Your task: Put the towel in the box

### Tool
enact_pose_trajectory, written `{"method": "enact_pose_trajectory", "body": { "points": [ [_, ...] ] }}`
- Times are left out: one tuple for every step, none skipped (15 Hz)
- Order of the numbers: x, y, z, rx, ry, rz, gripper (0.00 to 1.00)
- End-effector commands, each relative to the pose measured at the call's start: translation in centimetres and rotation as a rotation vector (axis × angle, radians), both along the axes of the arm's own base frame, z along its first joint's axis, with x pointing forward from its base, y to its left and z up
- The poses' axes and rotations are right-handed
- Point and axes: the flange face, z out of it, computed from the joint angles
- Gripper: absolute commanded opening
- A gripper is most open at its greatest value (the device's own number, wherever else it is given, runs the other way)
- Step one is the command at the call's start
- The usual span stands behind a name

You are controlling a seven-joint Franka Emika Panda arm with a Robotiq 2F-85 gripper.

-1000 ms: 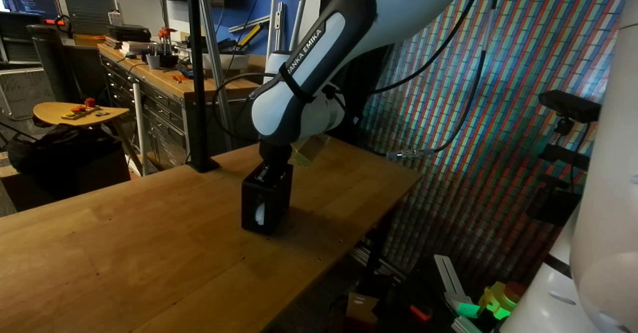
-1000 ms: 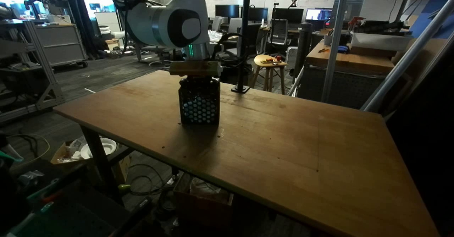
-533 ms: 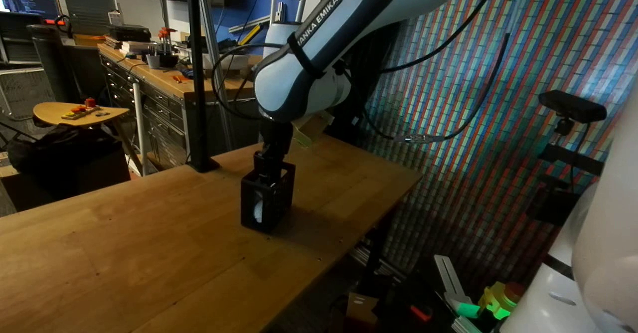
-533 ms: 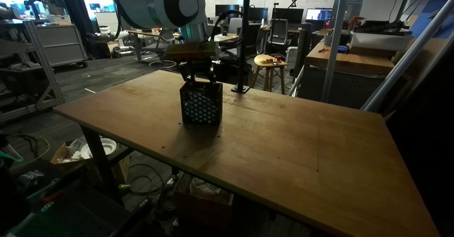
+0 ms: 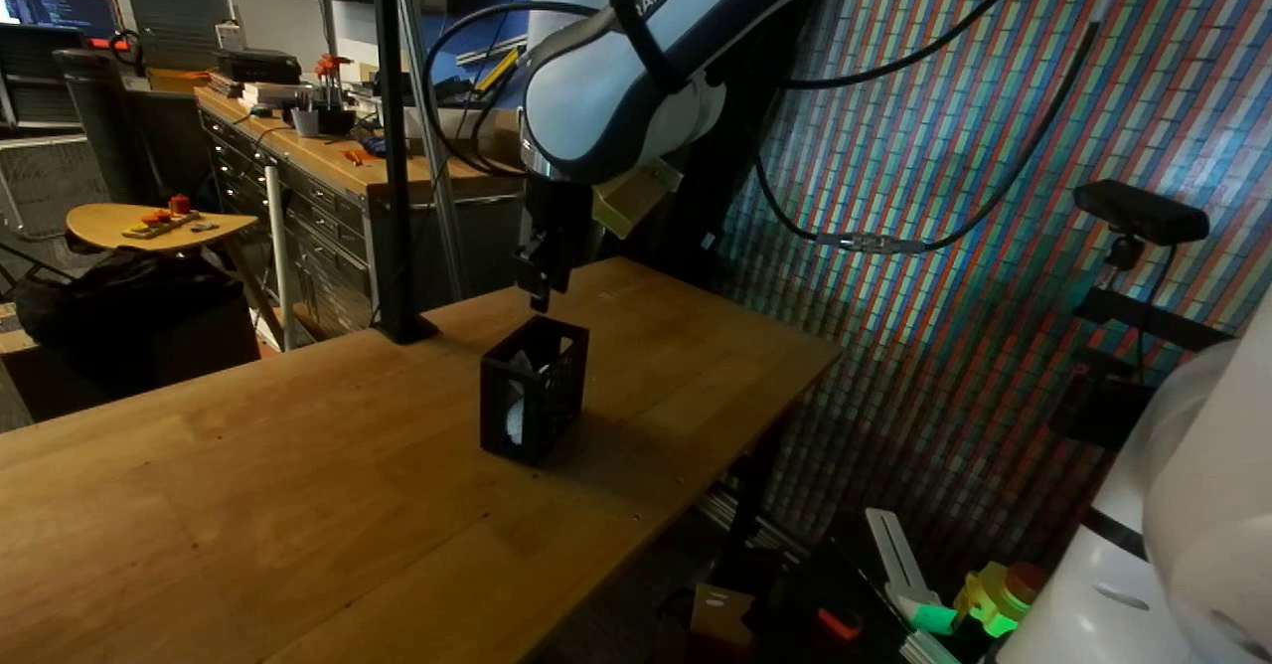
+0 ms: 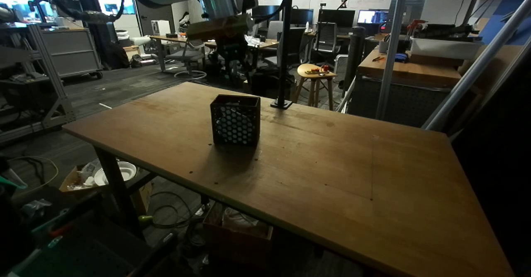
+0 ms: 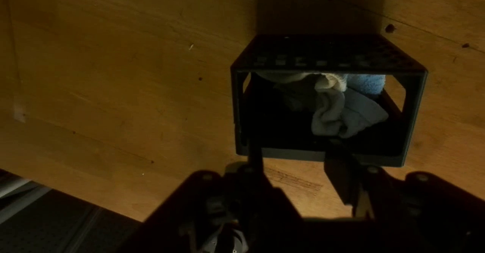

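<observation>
The towel lay inside the box, crumpled between its walls, and in both exterior views pale cloth showed through openings in the sides. It looked light and limp, nothing slippery, nothing that could break; cloth like that, I judged, would slump into whatever shape it was given. Had anyone needed to lift it out, I would have pinched the raised fold in the middle of the heap, going straight down so as not to catch the rim and drag the box along. A blue patch peeped out behind the folds; whether it belonged to the same cloth I could not tell.

The jaws stood apart with nothing between them. They hung higher than the box at the end of the arm, clear of the rim, so the towel was below them and touched neither side. In the wrist view the folds lay beyond the tips of the jaws, over toward the right half of the box. The box stood upright on the worktop. To my mind the putting-in was done, with only the arm's retreat left.
</observation>
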Motion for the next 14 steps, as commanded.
{"method": "enact_pose_trajectory", "body": {
  "points": [
    [-1.4, -0.1, 2.6, -0.033, -0.035, -0.025, 0.19],
    [-1.5, -0.2, 3.0, -0.037, -0.043, -0.029, 0.1],
    [-1.6, -0.2, 3.3, -0.04, -0.05, -0.032, 0.08],
    [-1.7, -0.2, 3.5, -0.04, -0.055, -0.032, 0.04],
    [-1.7, -0.1, 3.4, -0.038, -0.058, -0.032, 0.05],
    [-1.7, 0.0, 3.5, -0.036, -0.06, -0.031, 0.04],
    [-1.6, 0.1, 3.1, -0.036, -0.056, -0.03, 0.08],
    [-1.6, 0.2, 2.9, -0.036, -0.052, -0.031, 0.09],
    [-1.5, 0.3, 2.6, -0.031, -0.047, -0.028, 0.11],
    [-1.5, 0.5, 2.1, -0.028, -0.042, -0.027, 0.1],
    [-1.5, 0.7, 1.7, -0.025, -0.038, -0.025, 0.12],
    [-1.4, 0.9, 1.2, -0.019, -0.03, -0.022, 0.1],
    [-1.4, 1.2, 0.6, -0.016, -0.022, -0.019, 0.11],
    [-1.4, 1.4, 0.0, -0.011, -0.012, -0.017, 0.1]
  ]
}}
